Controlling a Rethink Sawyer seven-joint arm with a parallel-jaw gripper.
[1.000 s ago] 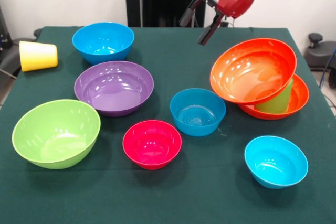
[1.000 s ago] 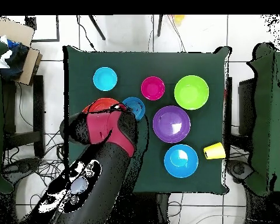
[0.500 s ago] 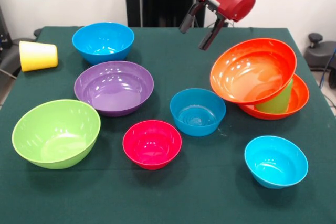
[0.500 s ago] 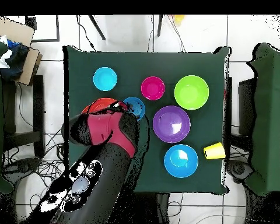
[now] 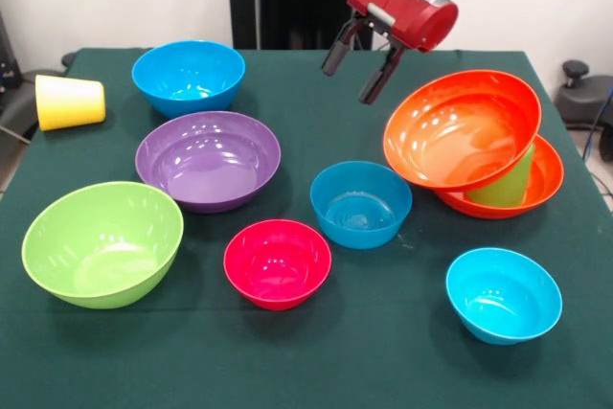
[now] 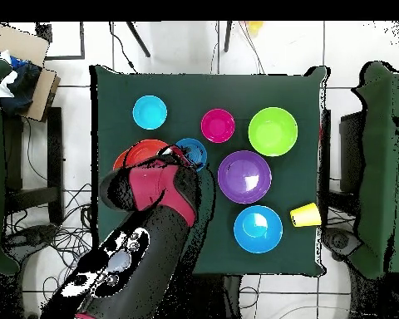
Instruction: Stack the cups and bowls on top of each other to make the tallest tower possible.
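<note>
Two orange bowls (image 5: 463, 128) sandwich green cup (image 5: 505, 185); tool (image 5: 352, 71) spread wide, empty, above table (image 5: 287, 93).

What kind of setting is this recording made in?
Likely a robotics lab or test room: a single table under green cloth, a red robot arm with its gripper open over plastic bowls, and loose cables on the tiled floor around the table.
</note>
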